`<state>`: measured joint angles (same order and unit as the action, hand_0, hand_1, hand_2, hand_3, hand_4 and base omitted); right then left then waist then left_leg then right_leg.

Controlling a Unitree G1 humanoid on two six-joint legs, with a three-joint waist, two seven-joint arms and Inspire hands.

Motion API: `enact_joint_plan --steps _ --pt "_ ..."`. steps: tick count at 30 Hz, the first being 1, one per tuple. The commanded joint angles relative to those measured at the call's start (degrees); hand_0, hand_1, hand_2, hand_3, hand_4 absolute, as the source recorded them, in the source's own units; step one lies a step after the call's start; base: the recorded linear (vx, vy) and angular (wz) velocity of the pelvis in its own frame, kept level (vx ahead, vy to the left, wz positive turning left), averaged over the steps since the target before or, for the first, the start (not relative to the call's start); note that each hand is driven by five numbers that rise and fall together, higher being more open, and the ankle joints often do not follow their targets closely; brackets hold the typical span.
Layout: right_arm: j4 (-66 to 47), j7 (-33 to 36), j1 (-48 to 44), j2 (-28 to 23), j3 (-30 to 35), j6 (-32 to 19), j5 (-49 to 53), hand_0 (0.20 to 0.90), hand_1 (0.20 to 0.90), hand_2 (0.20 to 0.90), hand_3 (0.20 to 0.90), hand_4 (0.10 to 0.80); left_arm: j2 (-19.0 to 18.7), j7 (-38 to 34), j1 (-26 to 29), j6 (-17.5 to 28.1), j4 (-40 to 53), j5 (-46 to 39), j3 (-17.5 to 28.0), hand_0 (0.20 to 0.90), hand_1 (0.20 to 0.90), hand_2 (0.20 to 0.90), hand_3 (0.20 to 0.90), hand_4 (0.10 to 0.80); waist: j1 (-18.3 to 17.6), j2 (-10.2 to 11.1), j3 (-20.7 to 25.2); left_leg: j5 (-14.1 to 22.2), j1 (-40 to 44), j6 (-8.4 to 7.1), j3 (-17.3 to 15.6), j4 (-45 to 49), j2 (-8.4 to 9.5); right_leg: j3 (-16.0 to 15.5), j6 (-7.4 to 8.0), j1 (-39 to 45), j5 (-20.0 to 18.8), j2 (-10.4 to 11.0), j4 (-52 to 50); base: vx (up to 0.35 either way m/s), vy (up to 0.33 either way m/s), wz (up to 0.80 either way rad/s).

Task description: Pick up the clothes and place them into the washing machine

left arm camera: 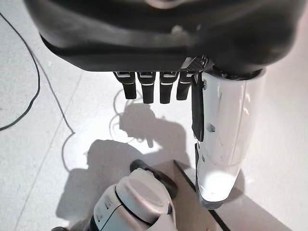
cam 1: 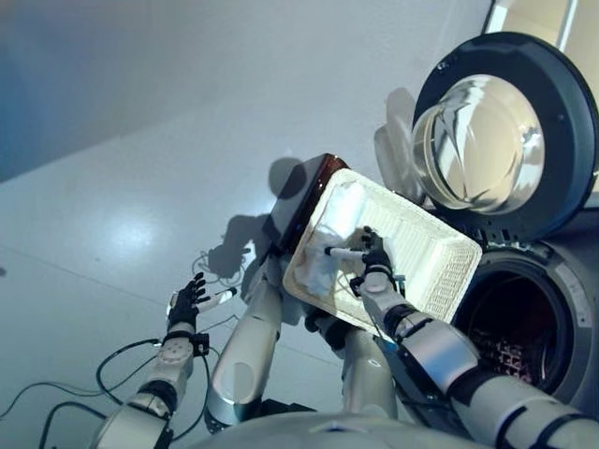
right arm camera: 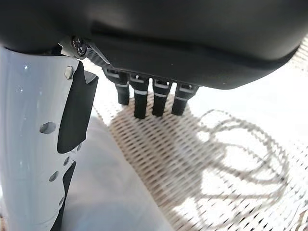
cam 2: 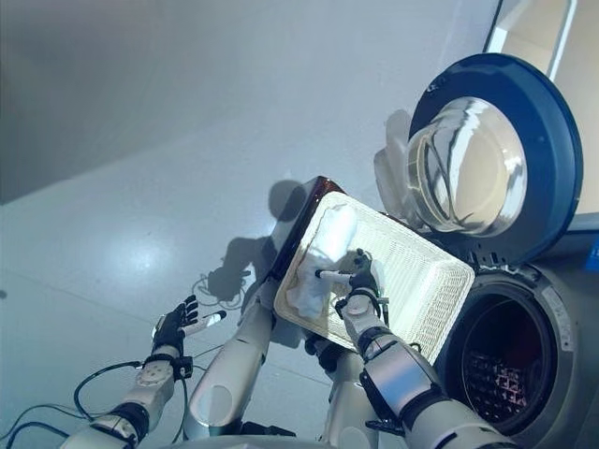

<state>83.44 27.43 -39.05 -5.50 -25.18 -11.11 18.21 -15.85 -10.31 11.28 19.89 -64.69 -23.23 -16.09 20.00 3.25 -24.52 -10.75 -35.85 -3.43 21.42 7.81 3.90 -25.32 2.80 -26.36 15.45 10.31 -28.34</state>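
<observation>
floor [cam 1: 112, 187] — pale, glossy | washer door [cam 1: 505, 131] open | right hand [cam 1: 374, 267] over basket [cam 1: 440, 257] cloth [cam 1: 332, 243] — fingers slack, empty | left hand [cam 1: 187, 304] relaxed, empty

White mesh basket [cam 1: 426, 253] holding white cloth [cam 1: 329, 245], dark brown stand [cam 1: 304, 201] beneath, grey washer [cam 1: 562, 309] with dark-rimmed glass door [cam 1: 496, 131], pale grey floor [cam 1: 140, 168].

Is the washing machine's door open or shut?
Open. The round door is swung up and back, and the dark drum opening shows beneath it, beside the white basket.
</observation>
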Motion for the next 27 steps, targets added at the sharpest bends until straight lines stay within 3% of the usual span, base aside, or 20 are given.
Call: enact_joint_plan --steps 1,6,15,27 --pt "-3.11 -1.19 -4.84 0.62 -0.86 -2.45 -2.85 0.900 0.900 0.900 0.900 0.800 -2.43 -1.77 1.07 0.83 2.08 -0.06 0.50 0.900 0.900 0.900 0.900 0.800 3.21 -0.58 -4.02 5.00 -1.34 0.23 -2.38 3.84 5.10 1.51 1.29 1.31 -11.19 2.09 9.24 0.042 -0.009 0.29" --pt "-2.91 -0.55 -5.68 2.78 -1.08 -2.61 -2.11 0.900 0.900 0.900 0.900 0.800 -2.67 -2.05 2.24 0.49 2.94 -0.11 0.08 0.900 0.900 0.900 0.900 0.800 4.61 -0.17 -5.04 4.62 -2.09 0.03 -1.32 3.75 5.71 -0.26 1.46 1.36 -10.43 2.27 8.51 0.068 -0.006 0.23" --pt "-4.72 -1.32 -1.98 7.07 -2.15 -3.63 -0.93 0.900 0.900 0.900 0.900 0.800 -2.31 -2.39 2.20 -0.56 -1.67 0.80 0.52 0.900 0.900 0.900 0.900 0.800 4.70 3.41 -3.28 5.83 0.12 0.27 -1.26 4.10 5.49 -0.77 1.85 4.17 -10.87 2.18 9.85 0.048 0.020 0.09" --pt "-3.32 -1.37 2.91 5.16 -0.42 -3.03 -2.64 0.900 0.900 0.900 0.900 0.800 -2.11 -1.61 0.83 -1.15 -2.51 2.83 0.53 0.900 0.900 0.900 0.900 0.800 2.94 4.69 -0.59 7.11 3.45 0.78 -1.51 4.94 5.46 -0.57 1.90 7.27 -11.32 2.28 10.64 0.002 0.002 0.01"
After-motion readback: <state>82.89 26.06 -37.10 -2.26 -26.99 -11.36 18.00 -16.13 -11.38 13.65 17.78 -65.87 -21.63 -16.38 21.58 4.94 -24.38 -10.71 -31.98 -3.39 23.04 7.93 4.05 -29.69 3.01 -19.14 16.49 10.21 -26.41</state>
